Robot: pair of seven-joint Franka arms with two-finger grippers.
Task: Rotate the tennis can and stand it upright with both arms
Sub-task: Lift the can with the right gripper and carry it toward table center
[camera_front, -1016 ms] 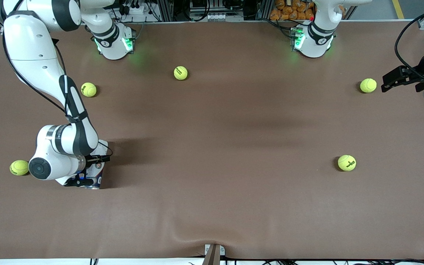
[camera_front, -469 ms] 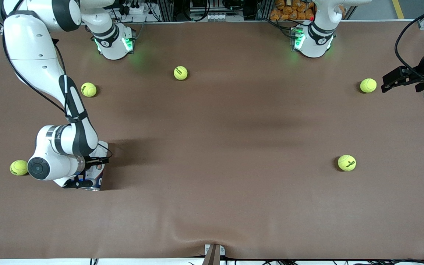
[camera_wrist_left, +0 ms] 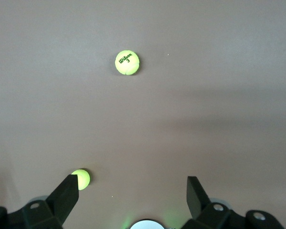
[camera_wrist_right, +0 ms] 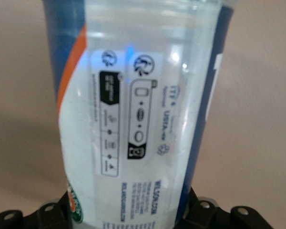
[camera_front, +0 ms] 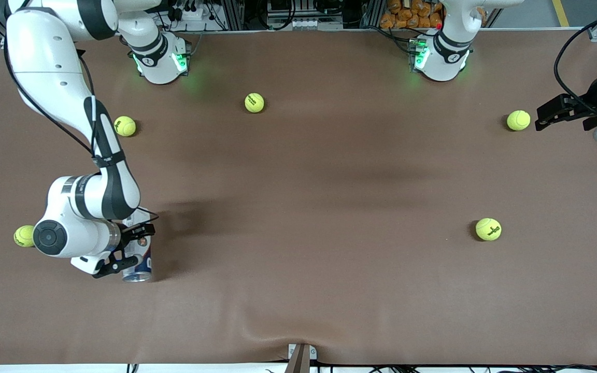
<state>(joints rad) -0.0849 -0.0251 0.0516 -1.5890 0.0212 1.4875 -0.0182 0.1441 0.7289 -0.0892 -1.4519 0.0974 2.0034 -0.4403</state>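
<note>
Tennis can (camera_front: pixel 139 257): held in the right gripper (camera_front: pixel 128 247) at the right arm's end of the table, near the front camera; its silvery rim faces that camera, and whether it touches the table (camera_front: pixel 298 207) cannot be told. In the right wrist view the can's label (camera_wrist_right: pixel 133 119) fills the frame between the clamped fingers. One tennis ball (camera_front: pixel 24 235) lies just beside the right arm's wrist. Step in hand, as judged: rotating the can toward upright. The next move likely calls for a steady turn without slipping. Left gripper (camera_front: pixel 563 111): waits, spread wide and empty, over the left arm's end, near another ball (camera_front: pixel 518 120).
</note>
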